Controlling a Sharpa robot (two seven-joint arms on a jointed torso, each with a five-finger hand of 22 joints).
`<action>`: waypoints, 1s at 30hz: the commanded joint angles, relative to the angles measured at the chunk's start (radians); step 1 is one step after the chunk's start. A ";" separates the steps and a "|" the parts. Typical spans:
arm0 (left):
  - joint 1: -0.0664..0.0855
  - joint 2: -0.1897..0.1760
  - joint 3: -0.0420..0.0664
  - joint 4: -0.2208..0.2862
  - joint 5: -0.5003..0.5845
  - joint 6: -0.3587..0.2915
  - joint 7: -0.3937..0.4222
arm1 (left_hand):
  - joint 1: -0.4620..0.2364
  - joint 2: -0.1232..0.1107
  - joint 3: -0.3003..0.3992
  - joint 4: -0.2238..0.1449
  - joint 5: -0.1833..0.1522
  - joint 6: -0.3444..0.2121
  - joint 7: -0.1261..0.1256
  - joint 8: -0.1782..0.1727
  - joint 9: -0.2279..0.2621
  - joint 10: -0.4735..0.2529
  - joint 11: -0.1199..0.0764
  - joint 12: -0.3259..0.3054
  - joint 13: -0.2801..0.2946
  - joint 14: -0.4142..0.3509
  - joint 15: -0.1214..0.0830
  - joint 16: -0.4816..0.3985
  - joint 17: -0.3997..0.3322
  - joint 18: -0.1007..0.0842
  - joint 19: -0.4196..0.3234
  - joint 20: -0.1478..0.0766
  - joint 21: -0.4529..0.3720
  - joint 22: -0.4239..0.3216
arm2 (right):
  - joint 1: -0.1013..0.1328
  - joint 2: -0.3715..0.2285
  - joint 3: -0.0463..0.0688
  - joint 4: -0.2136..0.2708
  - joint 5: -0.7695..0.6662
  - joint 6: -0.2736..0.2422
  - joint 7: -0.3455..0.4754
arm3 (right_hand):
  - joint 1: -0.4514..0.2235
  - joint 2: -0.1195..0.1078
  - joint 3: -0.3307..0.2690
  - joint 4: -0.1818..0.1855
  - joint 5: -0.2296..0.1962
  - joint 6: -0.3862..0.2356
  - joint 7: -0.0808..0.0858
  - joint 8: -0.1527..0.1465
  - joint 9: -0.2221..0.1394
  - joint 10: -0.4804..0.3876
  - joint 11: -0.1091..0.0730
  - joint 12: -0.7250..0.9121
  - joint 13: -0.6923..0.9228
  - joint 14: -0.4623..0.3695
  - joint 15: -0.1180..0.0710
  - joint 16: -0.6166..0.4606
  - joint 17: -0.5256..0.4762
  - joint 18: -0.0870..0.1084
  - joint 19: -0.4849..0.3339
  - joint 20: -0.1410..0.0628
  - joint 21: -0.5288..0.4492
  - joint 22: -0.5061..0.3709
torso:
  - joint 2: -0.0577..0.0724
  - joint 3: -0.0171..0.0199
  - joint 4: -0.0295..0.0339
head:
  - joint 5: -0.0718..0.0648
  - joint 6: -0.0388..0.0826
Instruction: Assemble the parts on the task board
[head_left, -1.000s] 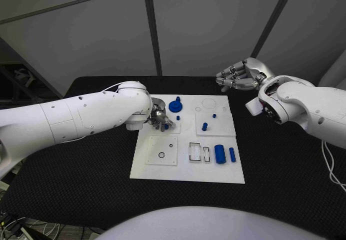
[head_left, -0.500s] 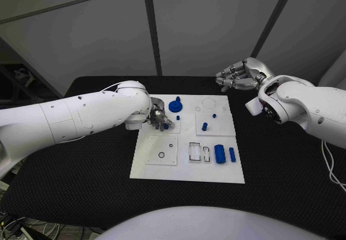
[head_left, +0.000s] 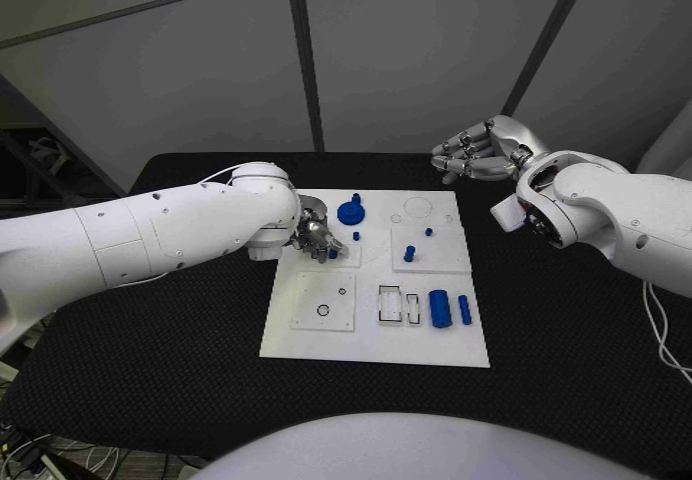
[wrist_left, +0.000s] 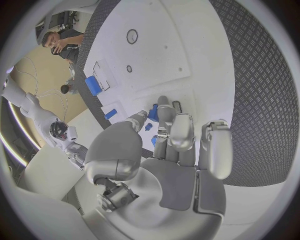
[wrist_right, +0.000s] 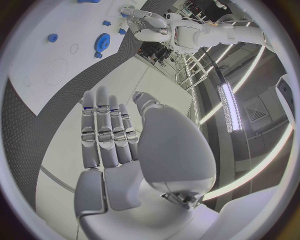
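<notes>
Since a second ago: left hand (head_left: 317, 238) barely shifts, so no progress (you watch).
Grip: fingers pinch a small blue part (wrist_left: 153, 114) over the task board (head_left: 372, 335).
Right hand (head_left: 476, 148): raised, curled, empty.

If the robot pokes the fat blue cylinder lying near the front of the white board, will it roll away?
Probably. The fat blue cylinder lies on its round side on the flat task board, so a sideways poke would likely roll it. It looks like stiff, smooth plastic, so it may be a little slippery and shouldn't bend.
</notes>
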 joint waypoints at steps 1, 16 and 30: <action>0.001 -0.002 0.000 0.004 -0.008 -0.009 -0.007 | 0.003 0.001 -0.006 0.000 -0.004 0.008 -0.002 -0.003 -0.001 0.005 0.001 0.003 0.001 0.030 0.001 -0.004 0.002 -0.025 0.020 0.006 -0.002 0.162 | 0.002 0.000 0.001 0.000 0.003 0.005 0.005 | -0.008 0.002 -0.005 0.003 0.003 -0.006 0.002 -0.004 0.002 -0.008 0.000 -0.002 -0.001 0.000 0.005 -0.003 -0.001 0.012 0.006 0.001 -0.003 -0.001 | 0.000 0.0003 -0.0008 | 0.000 0.000; 0.001 -0.015 0.037 0.020 -0.009 -0.049 -0.004 | 0.003 -0.002 -0.037 0.014 -0.004 0.007 -0.002 -0.004 -0.002 0.001 0.001 -0.006 -0.012 0.030 0.001 -0.004 0.002 -0.024 0.018 0.005 -0.006 0.160 | 0.002 0.001 0.001 -0.003 0.003 0.006 0.006 | -0.008 0.002 -0.005 0.003 0.003 -0.006 0.002 -0.004 0.002 -0.008 0.000 -0.002 -0.001 0.000 0.005 -0.003 -0.001 0.012 0.006 0.001 -0.003 -0.001 | 0.001 -0.0013 0.0001 | -0.001 0.003; 0.073 -0.056 0.129 0.013 -0.034 0.057 -0.002 | 0.109 0.002 -0.123 0.006 -0.002 -0.081 0.047 -0.094 -0.048 -0.115 0.044 -0.155 -0.171 0.003 0.035 -0.063 -0.040 0.007 -0.068 0.035 -0.129 0.070 | 0.002 0.006 0.001 -0.013 0.003 0.005 0.005 | -0.008 0.002 -0.005 0.003 0.003 -0.006 0.002 -0.004 0.002 -0.008 0.000 -0.002 -0.001 0.000 0.005 -0.003 -0.001 0.012 0.006 0.001 -0.003 -0.001 | 0.000 0.0004 0.0002 | 0.000 0.012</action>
